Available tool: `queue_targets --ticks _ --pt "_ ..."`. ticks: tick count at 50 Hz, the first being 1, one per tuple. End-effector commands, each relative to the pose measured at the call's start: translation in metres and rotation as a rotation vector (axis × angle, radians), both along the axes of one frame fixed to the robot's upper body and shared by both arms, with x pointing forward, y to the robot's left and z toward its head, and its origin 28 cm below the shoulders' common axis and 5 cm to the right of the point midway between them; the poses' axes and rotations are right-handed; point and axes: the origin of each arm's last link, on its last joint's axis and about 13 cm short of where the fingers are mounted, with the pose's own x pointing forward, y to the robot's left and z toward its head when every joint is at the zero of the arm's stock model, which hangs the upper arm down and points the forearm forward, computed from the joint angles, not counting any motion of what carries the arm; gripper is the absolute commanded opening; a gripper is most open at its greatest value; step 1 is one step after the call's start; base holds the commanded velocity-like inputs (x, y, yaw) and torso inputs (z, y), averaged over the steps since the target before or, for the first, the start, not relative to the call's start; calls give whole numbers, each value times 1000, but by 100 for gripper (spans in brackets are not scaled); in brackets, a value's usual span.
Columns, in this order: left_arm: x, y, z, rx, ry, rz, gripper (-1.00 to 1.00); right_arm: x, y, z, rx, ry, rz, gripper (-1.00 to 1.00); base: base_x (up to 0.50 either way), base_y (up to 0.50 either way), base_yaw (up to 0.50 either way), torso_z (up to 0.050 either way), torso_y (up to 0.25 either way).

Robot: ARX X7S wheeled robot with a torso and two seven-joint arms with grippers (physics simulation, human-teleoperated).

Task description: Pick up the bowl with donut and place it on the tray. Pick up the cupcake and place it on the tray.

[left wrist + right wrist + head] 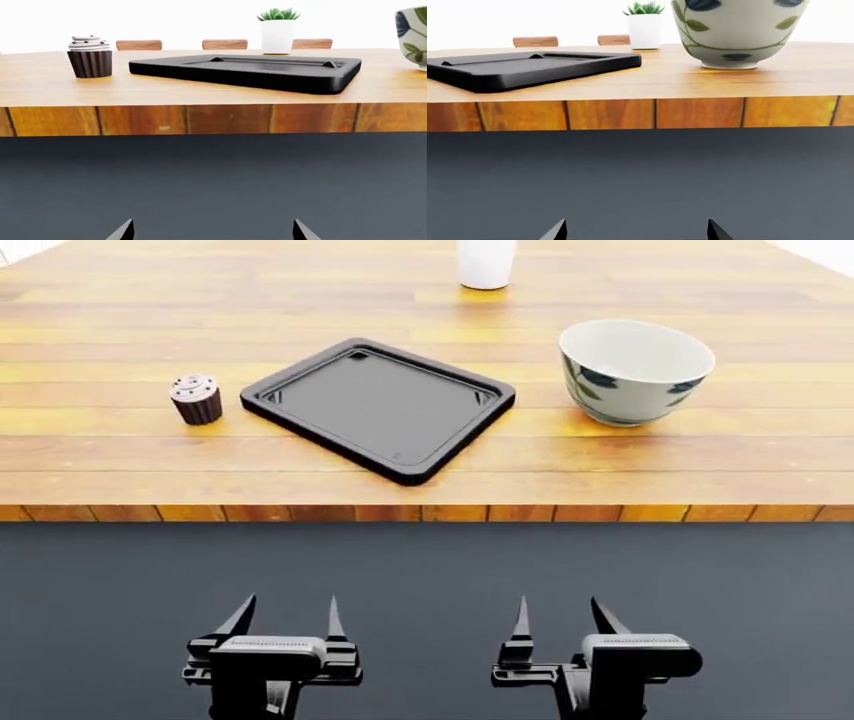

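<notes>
Head view showed me both grippers low in front of the counter, over the dark floor and well apart from everything on the wood. My left gripper (286, 618) had its two fingers (238, 618) spread, with nothing between them. My right gripper (562, 617) was the same: its fingers (607, 617) were parted and held nothing. In each wrist view I saw only two dark fingertips at the edge of the picture, separated, with the counter's front board beyond them.

Further out, the counter (134, 465) was made of warm wooden planks. The tray (380, 407) lay flat on it near the middle, turned so that one corner pointed toward me, and nothing was on it. The cupcake (195, 398) stood upright on the counter on my left side of the tray, near it but not touching. The bowl (633, 371) stood upright on my right side of the tray, also apart from it. From the head camera I saw only the pale inner wall of the bowl; I could not tell whether the donut was inside, because the near wall hid the bottom. Behind the tray, at the far part of the counter, stood a white plant pot (486, 264), and the left wrist view showed a green plant (278, 14) in it. Behind the counter I saw some wooden chair backs (224, 44).
</notes>
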Motion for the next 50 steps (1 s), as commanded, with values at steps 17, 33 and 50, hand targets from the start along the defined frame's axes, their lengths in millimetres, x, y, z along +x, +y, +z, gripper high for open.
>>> queue_targets --ticks 17,33,50 --pt "-5 7 31 -29 -122 59 100 -6 -20 42 72 -98 -85 100 0 0 0 35 0" --pt "7 18 157 21 -267 101 100 -15 -43 159 39 -174 -87 100 0 0 0 0 0" --pt "37 48 286 113 -223 142 100 -1 -68 269 24 -106 -11 100 0 0 0 0 0"
